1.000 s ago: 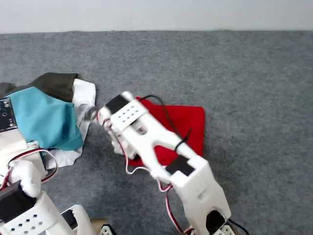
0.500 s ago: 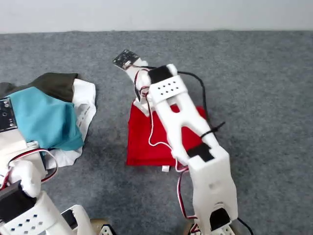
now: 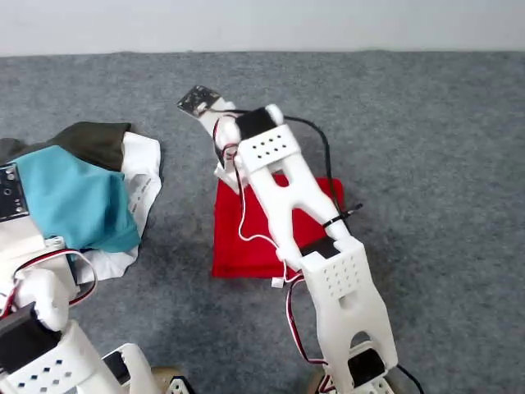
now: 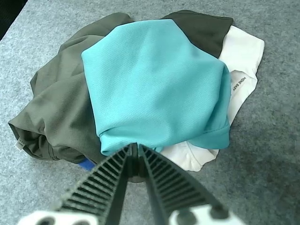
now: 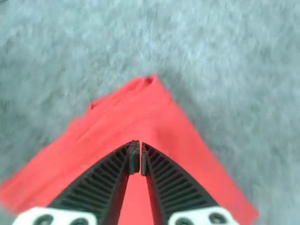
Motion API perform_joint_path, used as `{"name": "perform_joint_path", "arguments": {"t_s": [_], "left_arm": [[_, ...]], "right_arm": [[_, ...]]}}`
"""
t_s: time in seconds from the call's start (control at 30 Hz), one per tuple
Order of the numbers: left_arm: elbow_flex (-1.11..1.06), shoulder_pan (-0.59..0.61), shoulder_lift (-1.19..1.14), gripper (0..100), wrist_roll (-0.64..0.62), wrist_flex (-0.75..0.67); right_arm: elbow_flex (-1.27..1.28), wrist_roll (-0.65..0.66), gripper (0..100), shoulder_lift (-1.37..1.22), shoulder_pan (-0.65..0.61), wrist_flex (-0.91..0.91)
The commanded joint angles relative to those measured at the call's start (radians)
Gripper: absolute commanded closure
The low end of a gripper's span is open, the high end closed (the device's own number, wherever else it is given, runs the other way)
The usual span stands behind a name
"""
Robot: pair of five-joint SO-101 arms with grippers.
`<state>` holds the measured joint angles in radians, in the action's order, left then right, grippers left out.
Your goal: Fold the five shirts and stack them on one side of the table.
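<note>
High view: the folded red shirt (image 3: pixel 242 242) lies mid-tabletop (image 3: pixel 426 164) under the right arm (image 3: pixel 283 185), and the unfolded pile (image 3: pixel 78 197) sits by the left arm. Left wrist view: the left pincer (image 4: pixel 135 152), fingers together, hangs at the edge of the teal shirt (image 4: pixel 154 84). Right wrist view: the right pincer (image 5: pixel 135 157), fingers together, is over the red shirt, whose corner lies just ahead.

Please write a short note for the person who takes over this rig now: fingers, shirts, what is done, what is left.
Left gripper: fingers shut, at the edge of the teal shirt.
Right gripper: fingers shut, over the red shirt.
Done: red shirt lies folded flat mid-table.
Left: teal shirt, dark green shirt and white shirt lie heaped, unfolded; no stack yet.
</note>
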<state>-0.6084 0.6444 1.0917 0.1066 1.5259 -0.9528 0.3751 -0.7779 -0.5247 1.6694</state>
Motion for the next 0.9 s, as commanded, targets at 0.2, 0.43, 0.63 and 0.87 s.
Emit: {"name": "perform_joint_path", "arguments": {"t_s": [0.2,0.43,0.63,0.87], "left_arm": [[0.038,-0.006,0.009,98,0.0,-0.021],[0.038,-0.006,0.009,98,0.0,-0.021],[0.036,-0.006,0.009,98,0.0,-0.021],[0.035,-0.008,0.009,98,0.0,-0.021]], "right_arm": [[0.129,-0.089,99.0,0.291,0.113,0.131],[0.566,-0.16,95.4,0.653,0.246,0.131],[0.919,-0.269,69.3,0.839,0.312,0.122],[1.033,-0.319,73.1,0.765,0.231,-0.008]]}}
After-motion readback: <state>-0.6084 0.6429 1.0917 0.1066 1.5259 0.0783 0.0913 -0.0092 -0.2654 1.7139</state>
